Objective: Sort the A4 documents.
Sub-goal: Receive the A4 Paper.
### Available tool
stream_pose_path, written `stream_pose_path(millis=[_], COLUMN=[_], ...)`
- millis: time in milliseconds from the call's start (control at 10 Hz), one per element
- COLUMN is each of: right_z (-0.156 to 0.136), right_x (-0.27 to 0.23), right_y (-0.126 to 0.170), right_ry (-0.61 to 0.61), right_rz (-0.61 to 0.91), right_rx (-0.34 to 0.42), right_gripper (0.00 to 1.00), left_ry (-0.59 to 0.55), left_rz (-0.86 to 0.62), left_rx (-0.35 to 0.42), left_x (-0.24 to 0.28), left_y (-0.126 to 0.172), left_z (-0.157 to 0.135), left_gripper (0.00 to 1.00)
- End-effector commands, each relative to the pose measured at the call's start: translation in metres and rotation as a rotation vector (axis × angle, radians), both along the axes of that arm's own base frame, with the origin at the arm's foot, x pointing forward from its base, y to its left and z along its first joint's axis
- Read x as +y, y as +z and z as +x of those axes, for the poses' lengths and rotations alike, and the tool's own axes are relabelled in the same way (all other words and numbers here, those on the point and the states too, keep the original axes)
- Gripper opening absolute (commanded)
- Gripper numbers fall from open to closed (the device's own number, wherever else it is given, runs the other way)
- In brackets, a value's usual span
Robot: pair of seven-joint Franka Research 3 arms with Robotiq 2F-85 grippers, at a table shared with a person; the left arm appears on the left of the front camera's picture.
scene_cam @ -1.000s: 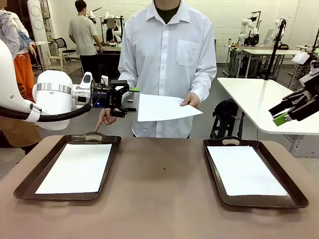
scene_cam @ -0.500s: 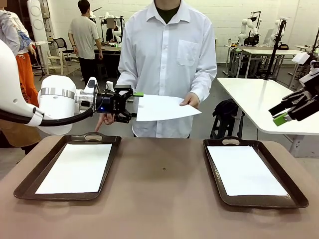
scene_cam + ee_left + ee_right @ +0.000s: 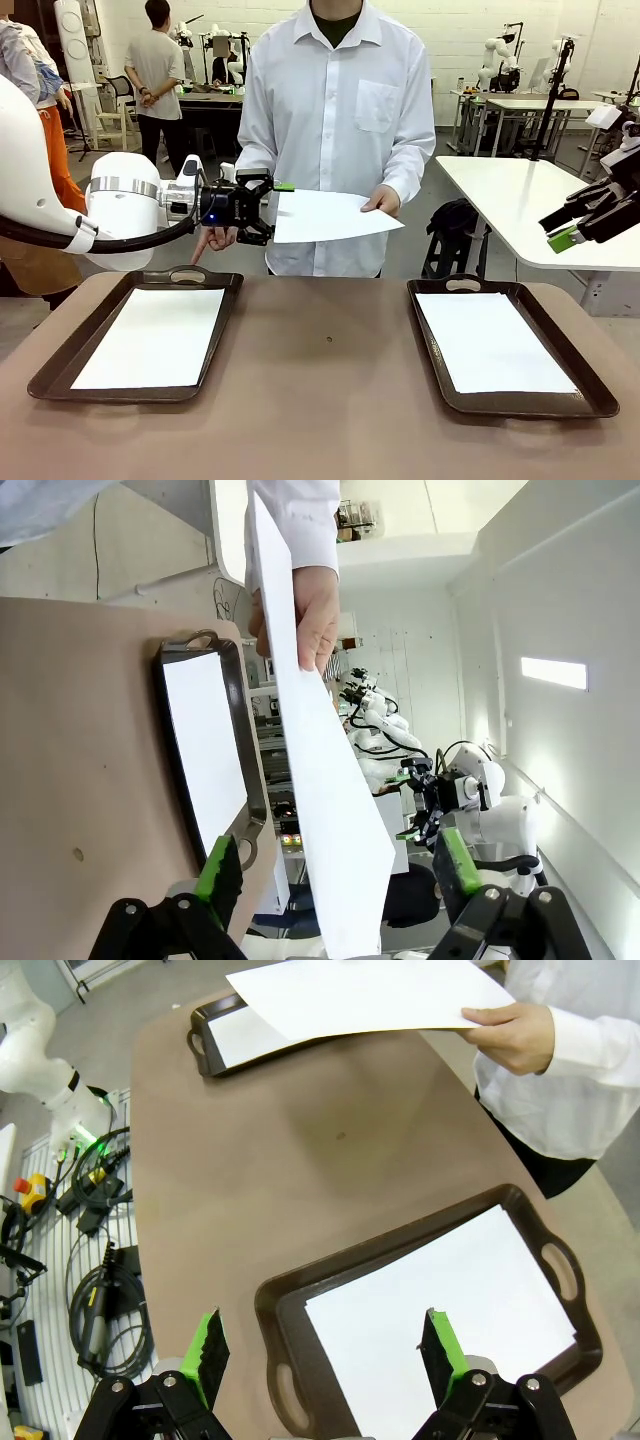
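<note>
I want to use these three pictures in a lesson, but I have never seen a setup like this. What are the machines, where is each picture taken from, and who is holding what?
Two white robot arms share a brown table with a person. One picture looks across the table; the other two come from cameras on the arms' wrists. Two dark trays each hold a white sheet. The person's hand holds out another sheet. The left claw, open, sits at its edge; the right claw, also open, holds nothing.

Brown worktop (image 3: 330, 400): dark brown handled tray (image 3: 60, 365) left, second dark brown tray (image 3: 585, 385) right | one white paper sheet (image 3: 150, 335) in left tray, another (image 3: 495, 340) in right | third white sheet (image 3: 330, 215) above far edge, person's hand (image 3: 382, 203) at its right, left claw (image 3: 268, 208) at its left.
</note>
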State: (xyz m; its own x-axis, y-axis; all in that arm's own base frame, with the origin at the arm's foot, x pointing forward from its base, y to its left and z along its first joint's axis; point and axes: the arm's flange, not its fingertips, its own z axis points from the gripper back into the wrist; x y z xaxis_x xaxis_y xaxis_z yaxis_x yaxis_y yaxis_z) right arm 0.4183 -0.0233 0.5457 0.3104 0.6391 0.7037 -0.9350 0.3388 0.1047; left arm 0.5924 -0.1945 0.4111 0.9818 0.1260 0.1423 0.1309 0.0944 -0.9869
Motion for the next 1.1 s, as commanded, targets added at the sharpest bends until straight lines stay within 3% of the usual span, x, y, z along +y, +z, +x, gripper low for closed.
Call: stream_pose_path(millis=[0, 1000], right_z=[0.0002, 0.0002], right_x=[0.0014, 0.0014], right_y=[-0.0007, -0.0007], right_ry=[0.001, 0.001], right_rz=[-0.009, -0.009], right_rx=[-0.001, -0.001], right_gripper=[1.00, 1.00], left_ry=[0.017, 0.037], left_rz=[-0.026, -0.082], left_rx=[0.010, 0.026], left_x=[-0.0046, -0.0050], left_y=[-0.0001, -0.0013], left_z=[0.0097, 0.0119], left_gripper=[1.00, 0.01])
